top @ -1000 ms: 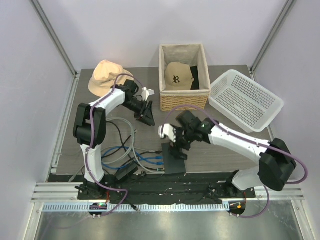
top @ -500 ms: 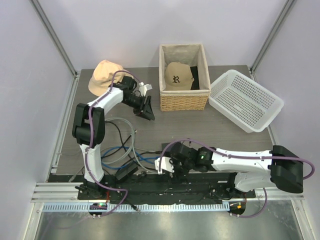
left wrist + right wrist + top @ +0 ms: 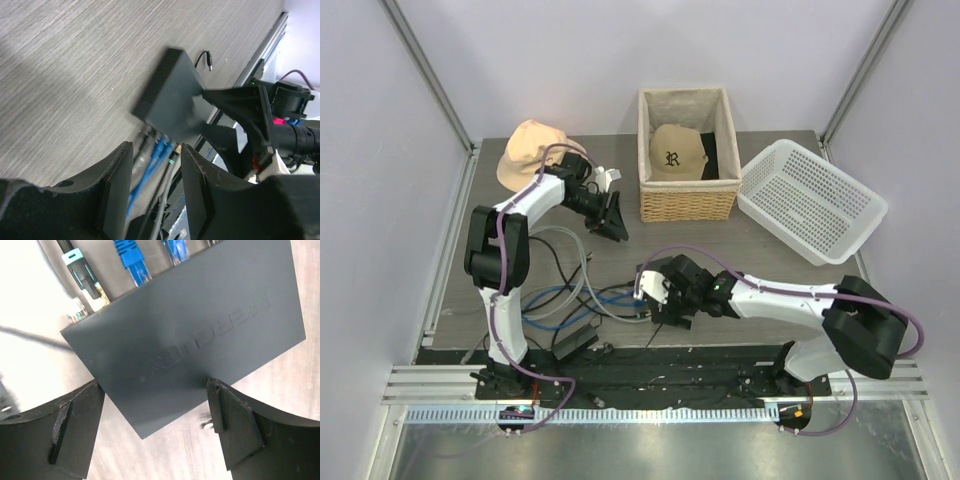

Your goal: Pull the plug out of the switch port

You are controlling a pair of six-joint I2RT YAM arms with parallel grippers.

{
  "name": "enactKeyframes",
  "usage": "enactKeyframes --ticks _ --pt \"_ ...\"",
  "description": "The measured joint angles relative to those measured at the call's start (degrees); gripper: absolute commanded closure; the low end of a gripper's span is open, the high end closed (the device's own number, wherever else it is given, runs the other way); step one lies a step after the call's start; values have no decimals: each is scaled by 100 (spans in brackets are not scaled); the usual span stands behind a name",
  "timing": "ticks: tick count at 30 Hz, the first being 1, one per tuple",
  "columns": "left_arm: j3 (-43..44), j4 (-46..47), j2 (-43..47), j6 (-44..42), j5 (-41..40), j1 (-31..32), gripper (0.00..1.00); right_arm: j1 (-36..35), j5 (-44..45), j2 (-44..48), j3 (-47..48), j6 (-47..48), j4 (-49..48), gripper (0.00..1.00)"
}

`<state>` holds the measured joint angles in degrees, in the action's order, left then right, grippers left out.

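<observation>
Near the front edge of the table (image 3: 770, 255), the switch (image 3: 200, 330) lies with blue plugs (image 3: 127, 252) seated along one long edge. The right gripper (image 3: 155, 385) hangs over the switch, its jaws spread wide to either side of the opposite end. Farther back, the left gripper (image 3: 156, 147) is raised off the tabletop, jaws parted with nothing between them.

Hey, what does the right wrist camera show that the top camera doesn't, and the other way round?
Right wrist only: the embossed lettering on top of the switch, and the blue plugs seated along its port edge. Top only: the left arm, the peach cap, the wicker basket and the white basket. Both: the right gripper at the switch, and the blue cables.
</observation>
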<state>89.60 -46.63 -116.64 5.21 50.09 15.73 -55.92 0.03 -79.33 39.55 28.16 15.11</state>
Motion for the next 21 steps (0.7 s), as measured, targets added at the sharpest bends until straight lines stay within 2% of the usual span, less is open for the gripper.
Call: enactKeyframes --ticks 4,7,10,15,19,21 --pt "111 -83 -9 63 46 0 53 455 90 -457 352 227 -24 13" --pt "149 -105 -9 94 37 0 53 815 0 -702 743 306 157 7" --pt "0 -37 0 197 42 0 53 1139 -304 -658 1093 313 612 1" --pt "-538 120 9 256 -31 0 53 1547 -780 -334 1766 280 1397 0" --pt "-588 304 -55 299 -50 0 54 1753 -1110 -286 2240 24 1718 13" --pt "-588 428 -136 321 -11 0 54 1845 -1292 -560 2594 -282 1746 28"
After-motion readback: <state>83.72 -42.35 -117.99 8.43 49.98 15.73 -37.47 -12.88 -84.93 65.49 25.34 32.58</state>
